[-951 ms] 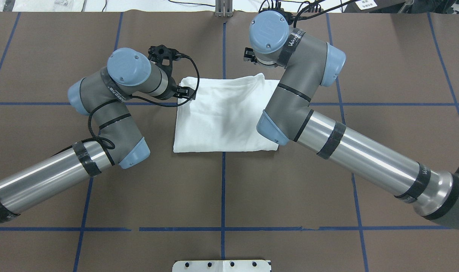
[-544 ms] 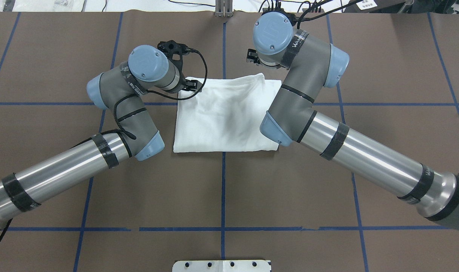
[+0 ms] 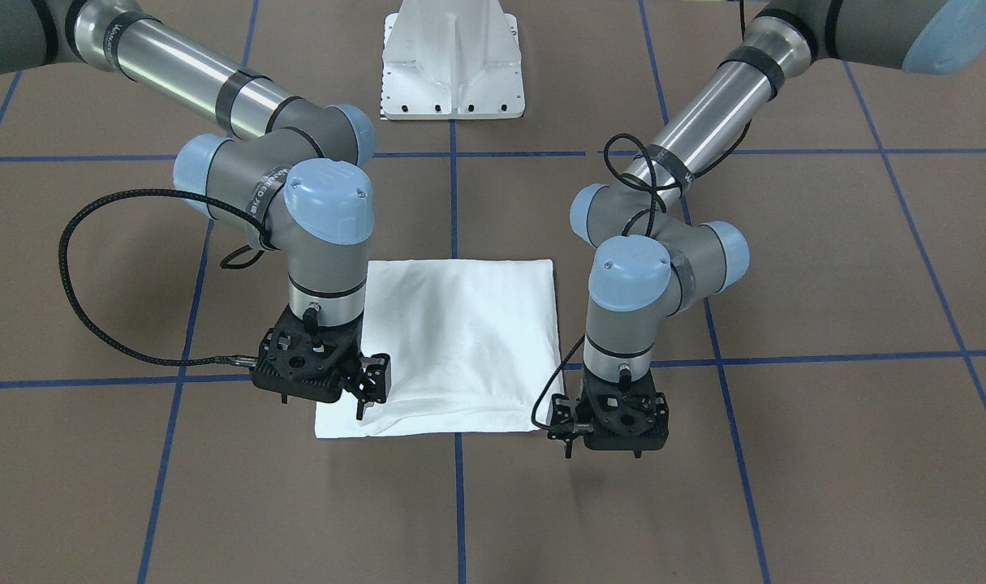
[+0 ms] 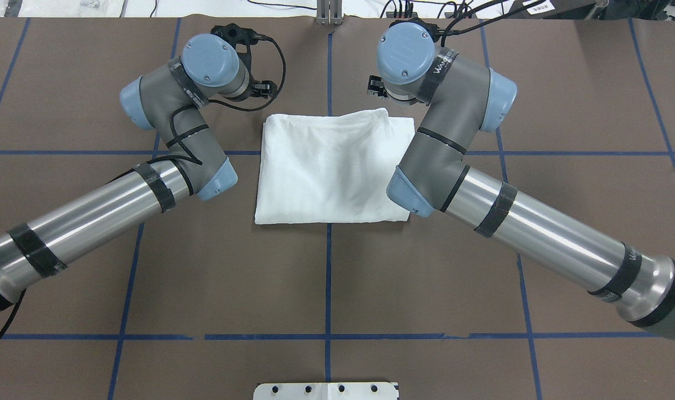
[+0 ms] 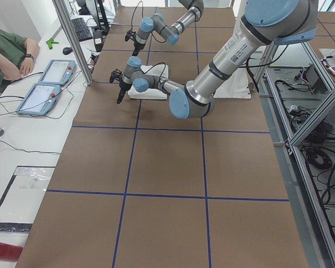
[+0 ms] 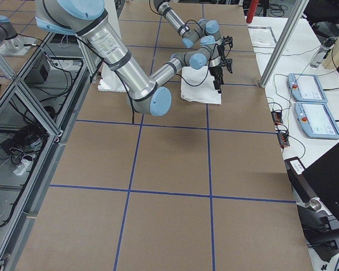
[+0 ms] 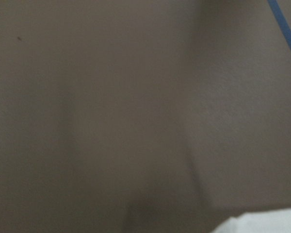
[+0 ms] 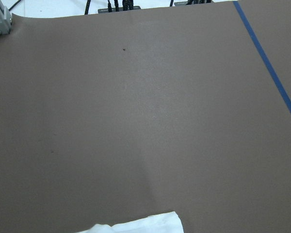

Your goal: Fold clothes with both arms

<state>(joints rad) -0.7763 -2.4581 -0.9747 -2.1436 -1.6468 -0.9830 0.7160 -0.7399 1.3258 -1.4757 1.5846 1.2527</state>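
On the brown table, a folded white cotton shirt lies flat.
Left black two-finger hand and right hand hover by its far corners, fingers apart.

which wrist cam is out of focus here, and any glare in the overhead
Left wrist view: soft and dim all over; the table, the tape line and the shirt corner at the bottom right have smeared edges. Right wrist view: sharp, with a crisp tape line and shirt edge. Overhead view: bright glare streaks along the silver tubes of the left arm and right arm.
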